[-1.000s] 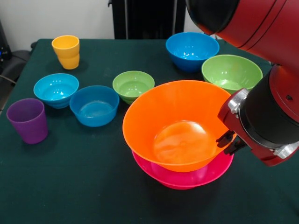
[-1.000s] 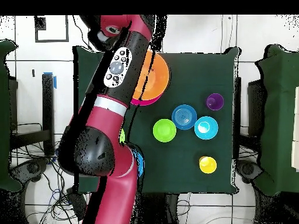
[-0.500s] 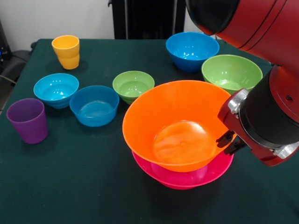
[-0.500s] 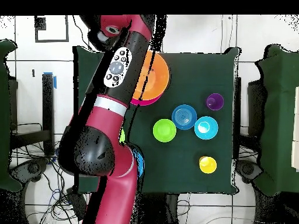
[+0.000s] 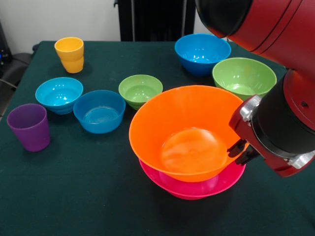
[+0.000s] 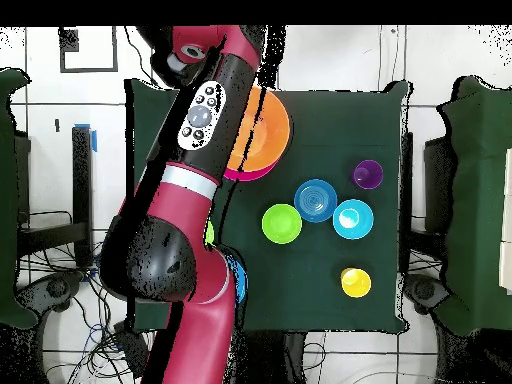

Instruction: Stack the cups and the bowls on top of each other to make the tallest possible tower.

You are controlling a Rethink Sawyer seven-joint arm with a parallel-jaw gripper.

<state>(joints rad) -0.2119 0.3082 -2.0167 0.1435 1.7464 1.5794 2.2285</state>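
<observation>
The gripper sat at the right rim of the large orange bowl, its black tips pinching the rim. It held that bowl tilted over the large pink bowl, the two near the front right of the green table; anything between them was hidden. The orange bowl's inside showed nothing in it.

Behind the pink bowl stood the medium green bowl and, beyond it, the medium blue bowl. Left of the pink bowl sat the small green bowl, the small blue bowl and the cyan bowl, close together, all empty. The purple cup stood upright near the left edge, the yellow cup far back left.

In the overhead view the red arm covered part of the orange bowl.
</observation>
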